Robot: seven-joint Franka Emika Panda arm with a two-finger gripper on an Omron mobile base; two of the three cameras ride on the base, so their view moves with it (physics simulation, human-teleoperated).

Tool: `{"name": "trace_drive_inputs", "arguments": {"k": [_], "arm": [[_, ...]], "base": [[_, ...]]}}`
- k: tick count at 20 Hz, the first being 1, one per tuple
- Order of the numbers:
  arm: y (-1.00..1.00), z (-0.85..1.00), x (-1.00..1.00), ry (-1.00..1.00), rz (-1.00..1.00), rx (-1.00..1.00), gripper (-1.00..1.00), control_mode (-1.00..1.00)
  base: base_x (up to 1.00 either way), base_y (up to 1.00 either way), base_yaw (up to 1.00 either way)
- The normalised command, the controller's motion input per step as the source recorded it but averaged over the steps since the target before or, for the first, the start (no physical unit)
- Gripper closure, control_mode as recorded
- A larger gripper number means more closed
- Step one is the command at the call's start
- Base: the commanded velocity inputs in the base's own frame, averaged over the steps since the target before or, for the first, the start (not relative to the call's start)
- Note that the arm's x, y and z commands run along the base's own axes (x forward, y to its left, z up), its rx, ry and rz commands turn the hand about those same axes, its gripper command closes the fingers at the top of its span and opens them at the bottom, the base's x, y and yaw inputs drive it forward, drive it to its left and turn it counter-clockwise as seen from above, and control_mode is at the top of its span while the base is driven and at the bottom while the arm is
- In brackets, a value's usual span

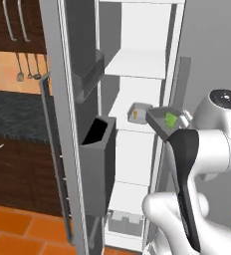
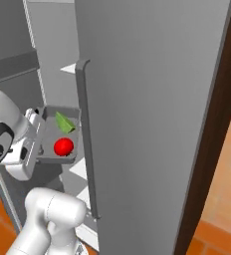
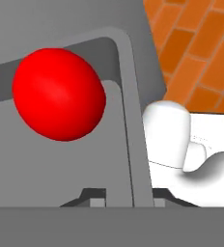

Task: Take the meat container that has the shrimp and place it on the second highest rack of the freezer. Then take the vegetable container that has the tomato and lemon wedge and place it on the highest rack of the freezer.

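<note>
Up close, glossy red tomato (image 3: 59,94), green lemon wedge (image 2: 64,122), grey container (image 2: 50,135), pincer (image 3: 121,193) pinching its rim

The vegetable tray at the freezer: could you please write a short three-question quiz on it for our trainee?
1. True or false: the tomato lies in the same grey tray as the lemon wedge.
2. Which colour is the wedge: A yellow, B green, C orange?
3. Fill in: in the left base view, the smaller container with the orange shrimp sits on a white ____ inside the freezer.

Key: 1 true; 2 B; 3 rack.
</note>
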Motion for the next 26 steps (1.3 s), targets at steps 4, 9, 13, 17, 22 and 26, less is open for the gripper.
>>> {"name": "trace_drive_inputs", "arguments": {"k": [4, 9, 13, 17, 22, 26], "arm": [[0.0, 0.0, 0.0, 0.0, 0.0, 0.0, 1.0, 1.0], [0.0, 0.0, 0.0, 0.0, 0.0, 0.0, 1.0, 1.0], [0.0, 0.0, 0.0, 0.0, 0.0, 0.0, 1.0, 1.0], [0.0, 0.0, 0.0, 0.0, 0.0, 0.0, 1.0, 1.0], [0.0, 0.0, 0.0, 0.0, 0.0, 0.0, 1.0, 1.0], [0.0, 0.0, 0.0, 0.0, 0.0, 0.0, 1.0, 1.0]], "base": [[0.36, 0.5, 0.0], [0.18, 0.52, 0.0], [0.0, 0.32, 0.0], [0.37, 0.09, 0.0], [0.47, 0.32, -0.02], [0.33, 0.48, -0.02]]}}
